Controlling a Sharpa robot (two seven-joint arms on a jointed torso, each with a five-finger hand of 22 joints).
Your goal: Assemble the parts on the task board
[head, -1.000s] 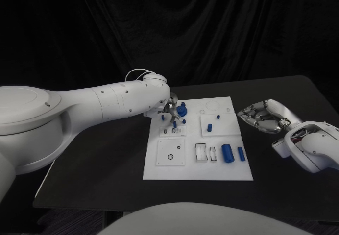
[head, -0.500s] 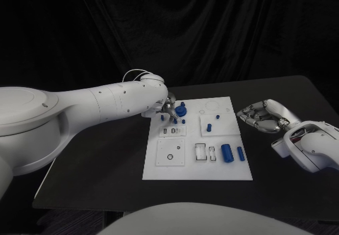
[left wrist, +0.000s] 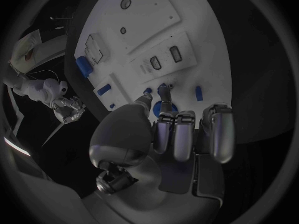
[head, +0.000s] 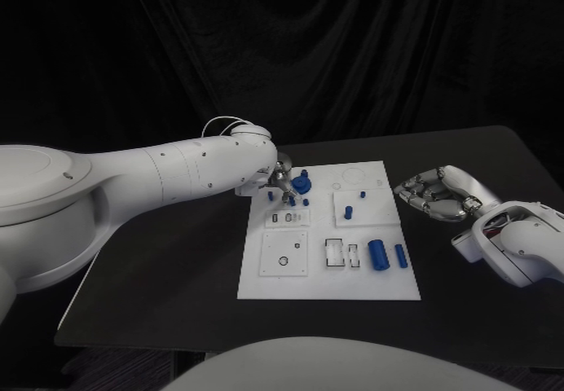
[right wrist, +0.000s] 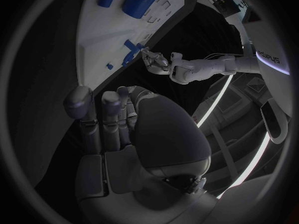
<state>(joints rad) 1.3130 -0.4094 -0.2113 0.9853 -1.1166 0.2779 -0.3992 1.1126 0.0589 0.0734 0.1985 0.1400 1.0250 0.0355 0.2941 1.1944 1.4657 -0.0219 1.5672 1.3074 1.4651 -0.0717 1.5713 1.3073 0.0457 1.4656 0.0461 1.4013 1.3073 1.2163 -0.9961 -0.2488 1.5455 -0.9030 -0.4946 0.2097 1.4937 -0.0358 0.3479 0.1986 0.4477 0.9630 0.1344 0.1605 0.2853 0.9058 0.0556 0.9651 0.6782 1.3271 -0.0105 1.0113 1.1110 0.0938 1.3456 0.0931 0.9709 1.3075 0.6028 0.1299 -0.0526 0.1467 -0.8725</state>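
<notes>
White task board [head: 329, 277] at the centre of the black worktop [head: 153, 269], where the robot's left hand [head: 282, 181] works at the board's 11 o'clock corner, fingertips pinching a small blue peg [left wrist: 163, 90] just below the round blue part [head: 302, 183]. Over the past second the hand has drawn slightly toward 12 o'clock while the parts on the board have stayed put, suggesting the peg has not yet been seated and is being lined up. More blue parts remain loose: a large cylinder [head: 378, 253] and a slimmer one [head: 401, 256] toward 4 o'clock, and a short peg [head: 349, 213] near the middle. At 3 o'clock, off the board, the right hand [head: 438, 195] waits with fingers curled in, holding nothing, unmoved.
</notes>
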